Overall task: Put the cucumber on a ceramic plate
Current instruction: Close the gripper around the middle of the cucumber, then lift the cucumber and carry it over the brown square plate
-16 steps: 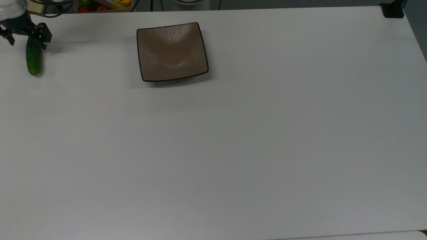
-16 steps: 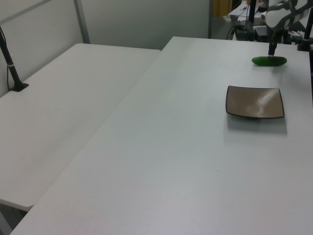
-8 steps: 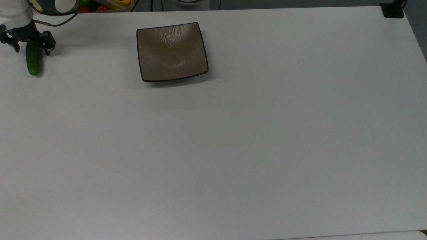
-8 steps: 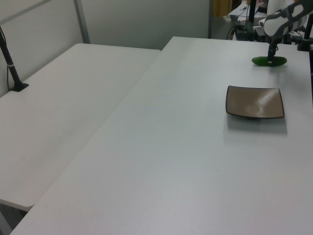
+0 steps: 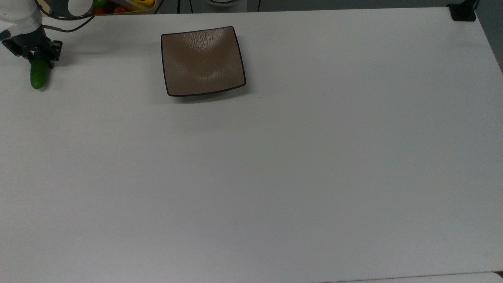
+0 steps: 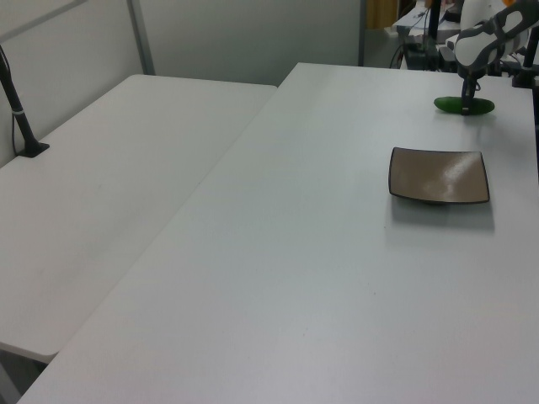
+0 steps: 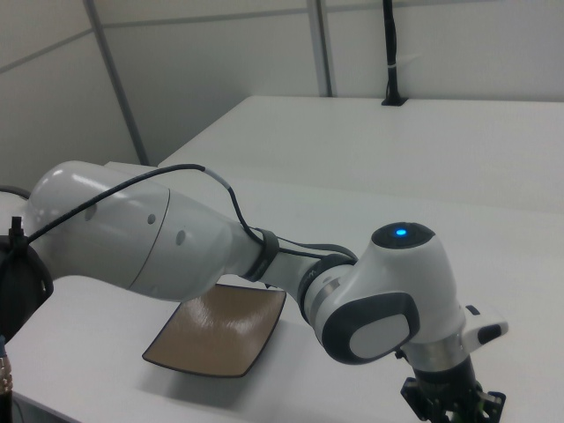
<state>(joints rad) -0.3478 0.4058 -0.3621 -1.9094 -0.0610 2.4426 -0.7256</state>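
Gripper down over one cucumber; whether its fingers grip it, I cannot tell.
In the top view the cucumber lies on the white table, long axis top-to-bottom, well left of the one ceramic plate.

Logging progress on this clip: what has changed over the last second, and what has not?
The claw has come down over the middle of the cucumber and covers more of it in the top view. Its fingers have drawn closer around the middle; a firm grip is not confirmed. The cucumber lies where it was on the table, and the ceramic plate has not moved and holds nothing.
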